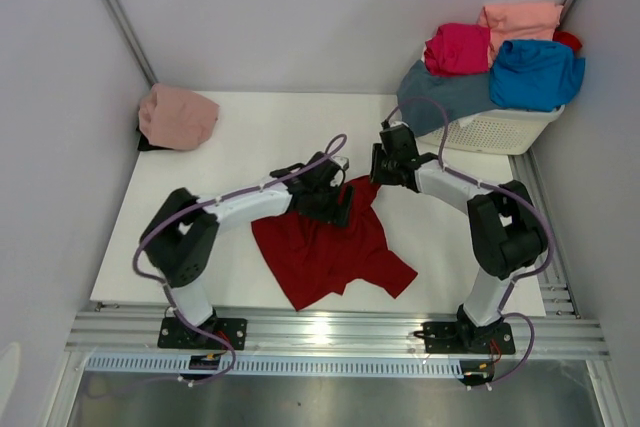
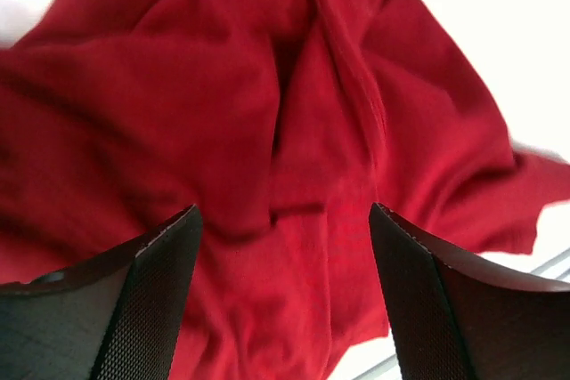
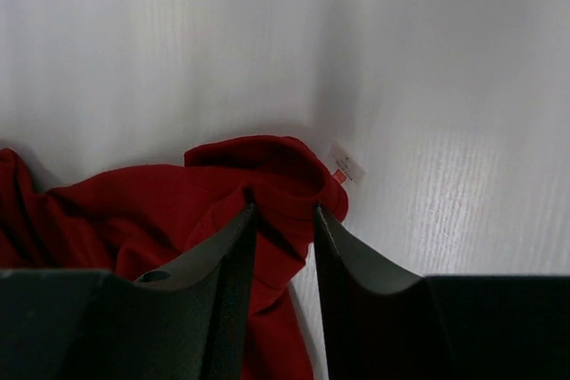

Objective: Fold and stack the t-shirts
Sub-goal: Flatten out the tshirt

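Note:
The dark red t-shirt (image 1: 330,247) lies crumpled on the white table (image 1: 250,137), in front of both arms. My left gripper (image 1: 335,202) hovers over its upper part. In the left wrist view the left gripper (image 2: 285,220) is wide open, with only red cloth (image 2: 267,113) below it. My right gripper (image 1: 380,172) is at the shirt's far right corner. In the right wrist view the right gripper (image 3: 282,213) has its jaws a narrow gap apart. They straddle a raised fold of the shirt (image 3: 267,166) beside its white label (image 3: 346,165).
A folded dusty pink shirt (image 1: 178,115) lies at the table's far left. A white lattice basket (image 1: 500,129) at the far right holds magenta (image 1: 458,47), salmon (image 1: 520,17), bright blue (image 1: 537,74) and slate grey-blue (image 1: 448,92) shirts. Grey walls close in both sides.

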Motion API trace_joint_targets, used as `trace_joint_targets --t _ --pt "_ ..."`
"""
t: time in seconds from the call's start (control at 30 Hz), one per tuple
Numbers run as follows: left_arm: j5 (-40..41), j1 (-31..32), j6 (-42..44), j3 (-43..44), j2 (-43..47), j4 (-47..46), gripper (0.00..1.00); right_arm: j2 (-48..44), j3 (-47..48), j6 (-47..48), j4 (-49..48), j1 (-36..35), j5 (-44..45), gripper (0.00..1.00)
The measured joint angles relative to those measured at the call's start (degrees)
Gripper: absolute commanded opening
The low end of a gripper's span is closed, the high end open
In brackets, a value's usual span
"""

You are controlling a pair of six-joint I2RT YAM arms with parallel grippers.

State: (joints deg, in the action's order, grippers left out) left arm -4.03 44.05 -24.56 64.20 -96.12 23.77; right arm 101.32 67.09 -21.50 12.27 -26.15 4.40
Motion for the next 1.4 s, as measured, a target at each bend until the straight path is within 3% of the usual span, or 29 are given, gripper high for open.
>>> trace_joint_targets --t 0.13,0.3,0.4,0.43,0.47,0.77,1.1,1.4 --pt "-0.83 0.02 -0.04 6.51 -8.83 2.58 0.7 1.95 -0.11 -0.26 -1.42 0.0 -2.23 0.24" --pt "-1.14 0.04 0.0 6.82 -10.51 5.03 0.57 3.74 -0.11 -0.57 -2.75 0.0 -5.4 0.14" --pt "-1.11 0.02 -0.2 7.3 -11.15 6.36 0.24 4.83 -0.11 -0.61 -3.41 -0.02 -6.67 0.0" --pt "-1.16 0.02 -0.33 7.45 -11.52 6.64 0.05 5.2 -0.11 -0.76 -3.56 -0.02 -6.97 0.0" --pt "-1.14 0.02 -0.33 7.5 -11.85 6.99 0.01 5.6 -0.09 -0.85 -3.58 -0.04 -7.15 0.0" --pt "-1.14 0.09 -0.48 6.91 -9.73 10.6 0.04 6.32 1.03 -0.13 -2.97 -0.04 -3.45 0.0" --pt "-0.96 1.46 -1.03 -2.29 14.93 18.36 0.01 1.07 2.29 1.05 -1.9 5.25 3.87 0.0" --pt "-3.85 2.97 -1.66 -9.75 24.76 26.32 0.01 -1.57 6.54 0.61 0.44 12.52 4.22 0.01"
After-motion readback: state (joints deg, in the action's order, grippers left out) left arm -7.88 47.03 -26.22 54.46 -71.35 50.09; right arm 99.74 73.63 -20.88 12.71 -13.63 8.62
